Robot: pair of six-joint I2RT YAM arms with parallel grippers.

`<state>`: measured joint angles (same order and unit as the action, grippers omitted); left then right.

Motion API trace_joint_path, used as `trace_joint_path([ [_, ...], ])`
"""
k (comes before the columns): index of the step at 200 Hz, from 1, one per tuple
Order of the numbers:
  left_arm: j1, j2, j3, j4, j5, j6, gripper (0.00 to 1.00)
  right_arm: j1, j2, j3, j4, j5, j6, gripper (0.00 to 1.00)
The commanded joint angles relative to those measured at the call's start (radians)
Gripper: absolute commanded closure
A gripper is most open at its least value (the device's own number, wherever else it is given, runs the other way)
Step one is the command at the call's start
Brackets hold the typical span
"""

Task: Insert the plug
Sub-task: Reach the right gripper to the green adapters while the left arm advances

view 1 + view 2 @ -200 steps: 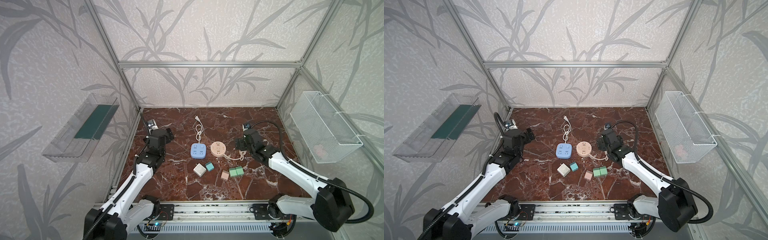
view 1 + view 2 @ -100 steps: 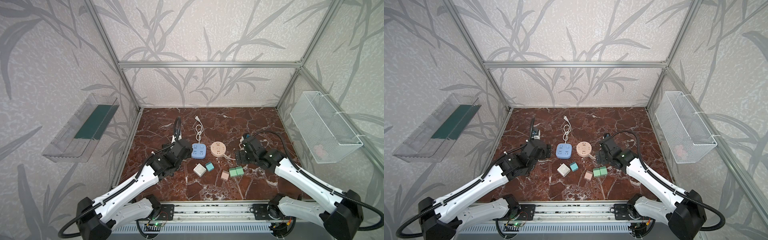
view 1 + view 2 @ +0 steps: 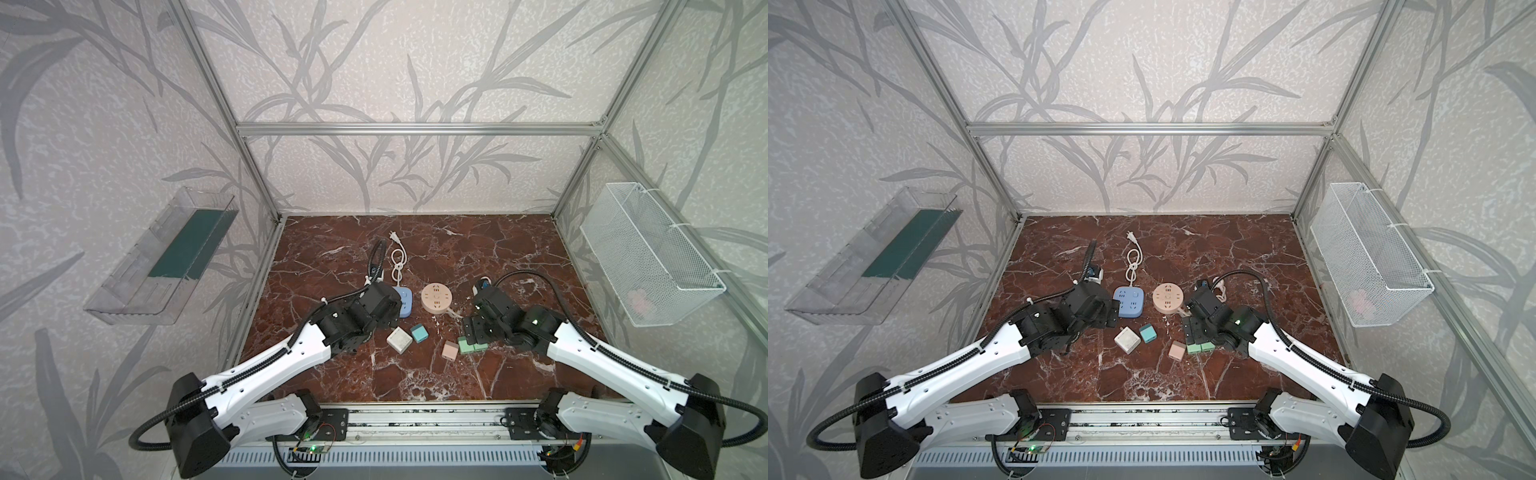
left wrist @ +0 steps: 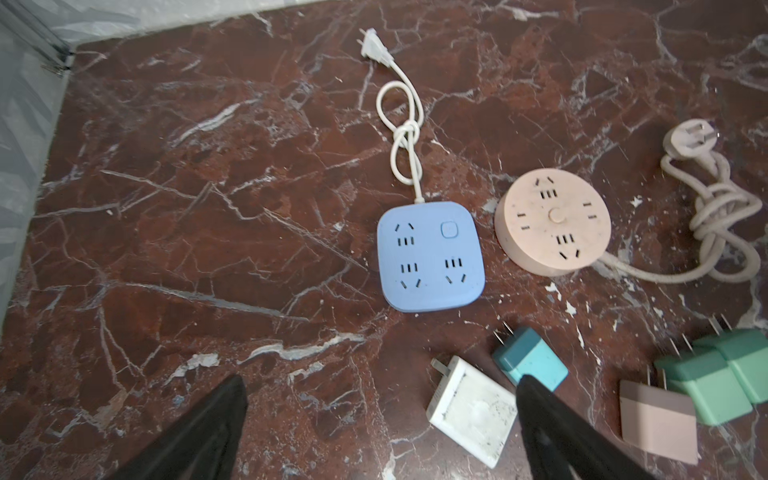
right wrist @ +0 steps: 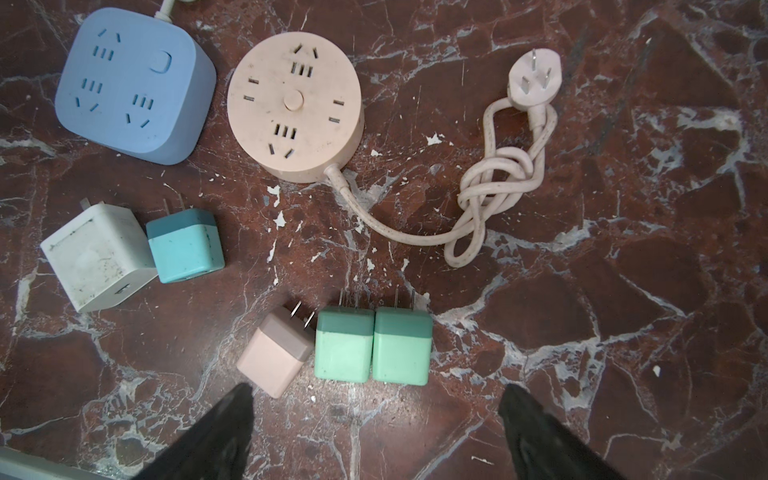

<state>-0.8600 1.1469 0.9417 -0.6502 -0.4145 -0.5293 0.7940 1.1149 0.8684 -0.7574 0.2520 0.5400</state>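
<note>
The left claw (image 4: 378,384) is seen wide apart and nothing is held in it. It is hung over the bench (image 4: 199,216) just left of the blue socket block (image 4: 430,255). In the left wrist view one of its fingers (image 4: 552,419) crosses in front of the white plug (image 4: 465,409) and the teal plug (image 4: 534,357) — whether they are touched cannot be told.

The right claw (image 5: 376,390) is also spread wide and is empty. It is placed low over the green plugs (image 5: 372,353), which lie side by side and touching, with prongs pointed to the far side. The pair falls between its own fingers (image 5: 224,432), a little beyond the tips, and no contact is seen. The pink plug (image 5: 276,357) lies tilted just left of them.

All five plugs are lying on the bench, on the near side of the blue block and the pink round socket block (image 5: 293,97) — none is inserted.
</note>
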Motion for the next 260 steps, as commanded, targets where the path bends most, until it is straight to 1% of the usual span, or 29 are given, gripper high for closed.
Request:
trace_joint_path([
  [1, -0.007, 0.013, 0.023, -0.051, 0.086, -0.026, 0.01, 0.005, -0.018, -0.011, -0.008, -0.008, 0.016, 0.10],
  [30, -0.007, 0.005, 0.000, -0.012, 0.144, -0.054, 0.01, 0.004, -0.023, -0.044, 0.032, -0.032, 0.022, 0.12],
  [65, -0.007, -0.027, -0.046, 0.044, 0.143, -0.081, 0.01, -0.015, -0.004, -0.075, 0.069, -0.074, 0.034, 0.15],
  [97, -0.005, -0.044, -0.058, 0.048, 0.126, -0.091, 0.01, -0.078, -0.008, -0.082, 0.090, -0.150, 0.034, 0.16],
  [137, -0.005, -0.035, -0.069, 0.064, 0.158, -0.085, 0.01, -0.101, 0.012, -0.056, 0.066, -0.144, 0.015, 0.18],
  [170, -0.005, -0.030, -0.078, 0.088, 0.194, -0.081, 0.01, -0.105, 0.030, -0.055, 0.067, -0.155, 0.015, 0.27],
  [175, -0.004, -0.030, -0.082, 0.094, 0.199, -0.081, 0.01, -0.105, 0.034, -0.057, 0.067, -0.155, 0.015, 0.30],
  [187, -0.004, -0.028, -0.089, 0.113, 0.207, -0.081, 0.01, -0.104, 0.039, -0.067, 0.064, -0.146, 0.016, 0.35],
  [216, 0.002, -0.017, -0.099, 0.138, 0.219, -0.087, 0.01, -0.122, 0.043, -0.110, 0.077, -0.134, 0.015, 0.43],
  [260, 0.012, 0.010, -0.105, 0.178, 0.244, -0.091, 0.01, -0.158, 0.106, -0.187, 0.153, -0.180, 0.018, 0.46],
])
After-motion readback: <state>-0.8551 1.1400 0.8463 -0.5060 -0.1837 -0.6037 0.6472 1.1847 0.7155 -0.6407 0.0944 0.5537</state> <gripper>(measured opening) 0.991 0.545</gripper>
